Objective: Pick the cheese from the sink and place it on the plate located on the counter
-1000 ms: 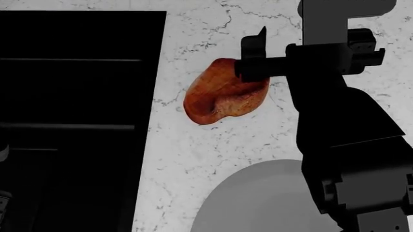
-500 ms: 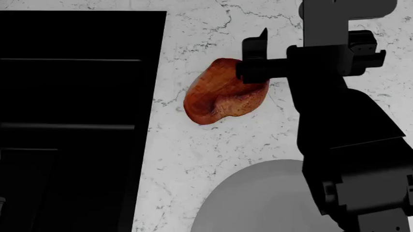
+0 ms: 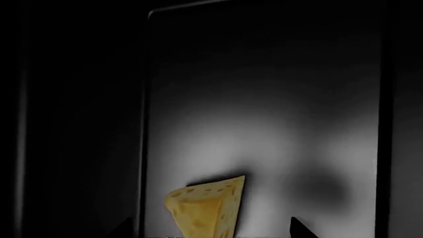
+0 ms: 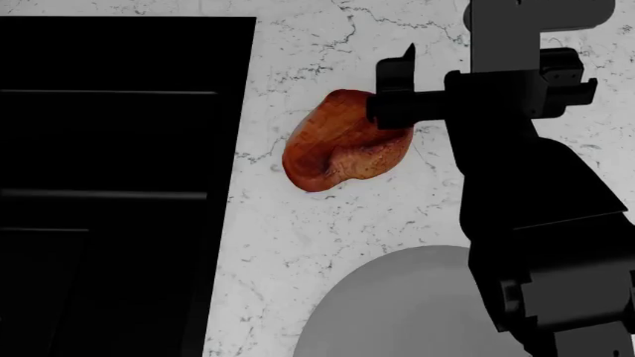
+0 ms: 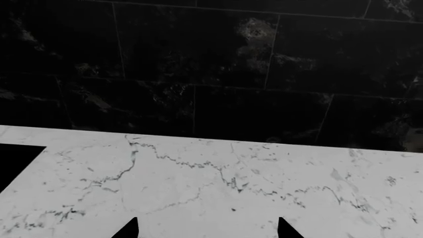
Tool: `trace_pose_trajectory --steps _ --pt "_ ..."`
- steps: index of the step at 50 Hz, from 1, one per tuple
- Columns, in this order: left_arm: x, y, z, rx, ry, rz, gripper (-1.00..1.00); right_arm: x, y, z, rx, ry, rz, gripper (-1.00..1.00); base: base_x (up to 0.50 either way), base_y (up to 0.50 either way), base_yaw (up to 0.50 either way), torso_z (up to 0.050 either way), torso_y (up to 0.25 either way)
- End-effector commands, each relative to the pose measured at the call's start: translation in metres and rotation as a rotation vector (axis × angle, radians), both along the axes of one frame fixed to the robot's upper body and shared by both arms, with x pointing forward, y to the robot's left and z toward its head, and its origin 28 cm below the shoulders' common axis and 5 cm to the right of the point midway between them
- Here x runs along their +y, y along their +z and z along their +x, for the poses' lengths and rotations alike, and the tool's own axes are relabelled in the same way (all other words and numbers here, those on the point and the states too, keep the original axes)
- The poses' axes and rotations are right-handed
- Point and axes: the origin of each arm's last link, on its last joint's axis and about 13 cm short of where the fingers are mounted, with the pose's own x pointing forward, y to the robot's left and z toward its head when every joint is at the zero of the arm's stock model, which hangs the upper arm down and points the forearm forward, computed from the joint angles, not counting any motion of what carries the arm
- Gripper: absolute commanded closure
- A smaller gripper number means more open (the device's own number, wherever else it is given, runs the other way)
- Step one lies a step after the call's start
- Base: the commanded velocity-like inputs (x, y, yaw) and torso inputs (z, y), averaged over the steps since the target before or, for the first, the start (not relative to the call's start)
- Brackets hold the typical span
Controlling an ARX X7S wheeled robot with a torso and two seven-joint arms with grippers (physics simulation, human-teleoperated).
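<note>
Right pincer (image 4: 395, 74) slightly rightward — cheese (image 3: 203, 207) in sink (image 3: 264, 99)

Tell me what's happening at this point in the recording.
The left gripper is down inside the sink, its open fingertips on either side of the cheese, not visibly closed on it. The right gripper hangs open and empty above the counter, near a reddish-brown lump. The plate has nothing on the part in view.

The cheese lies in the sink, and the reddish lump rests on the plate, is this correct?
Not quite. In the head view the reddish lump rests on the counter, apart from the plate. The cheese does lie in the sink.
</note>
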Motion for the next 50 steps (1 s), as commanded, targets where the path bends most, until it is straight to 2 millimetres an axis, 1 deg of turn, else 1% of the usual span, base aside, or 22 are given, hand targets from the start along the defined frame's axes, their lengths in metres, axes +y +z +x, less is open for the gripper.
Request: trace_pose_trajectory --steps 1,9,13,18,22,24,28,34,39,45,50 --pt "0.005 -0.008 0.000 0.002 0.022 -0.005 -1.00 0.001 0.001 0.000 -0.001 0.000 0.000 -1.00 0.00 0.00 0.00 0.000 0.000" --pt "0.005 -0.012 0.001 -0.003 0.034 -0.014 -1.00 0.000 -0.001 0.001 0.002 0.001 0.000 -1.00 0.00 0.00 0.00 0.000 0.000" --pt "0.006 -0.017 0.004 -0.004 0.037 -0.017 -1.00 0.000 0.000 0.001 0.001 -0.002 0.000 -1.00 0.00 0.00 0.00 0.000 0.000" --pt "0.008 -0.029 0.002 0.002 0.048 -0.023 -1.00 0.000 0.002 0.001 -0.002 0.001 -0.002 -1.00 0.00 0.00 0.00 0.000 0.000" --pt "0.008 -0.030 0.003 0.002 0.049 -0.025 -1.00 0.000 0.002 0.000 -0.003 0.001 -0.002 -1.00 0.00 0.00 0.00 0.000 0.000" --pt "0.011 -0.033 0.006 0.001 0.051 -0.026 -1.00 0.000 0.003 0.000 -0.004 0.000 -0.003 -1.00 0.00 0.00 0.00 0.000 0.000" --pt "0.021 -0.049 0.019 0.007 0.053 -0.025 -1.00 0.000 0.003 0.000 -0.004 -0.001 -0.006 -1.00 0.00 0.00 0.00 0.000 0.000" --pt "0.025 -0.057 0.023 0.009 0.054 -0.022 -1.00 0.001 0.002 0.001 -0.002 0.000 -0.006 -1.00 0.00 0.00 0.00 0.000 0.000" --pt "0.028 -0.062 0.024 0.013 0.059 -0.020 -1.00 0.001 0.000 0.002 0.003 0.001 -0.005 -1.00 0.00 0.00 0.00 0.000 0.000" --pt "0.026 -0.068 0.019 0.032 0.057 -0.018 -1.00 0.001 -0.001 0.002 0.004 0.002 -0.003 -1.00 0.00 0.00 0.00 0.000 0.000" --pt "0.024 -0.065 0.016 0.032 0.060 -0.018 -1.00 0.000 -0.001 0.001 0.003 -0.004 -0.003 -1.00 0.01 0.00 0.00 0.000 -0.008"
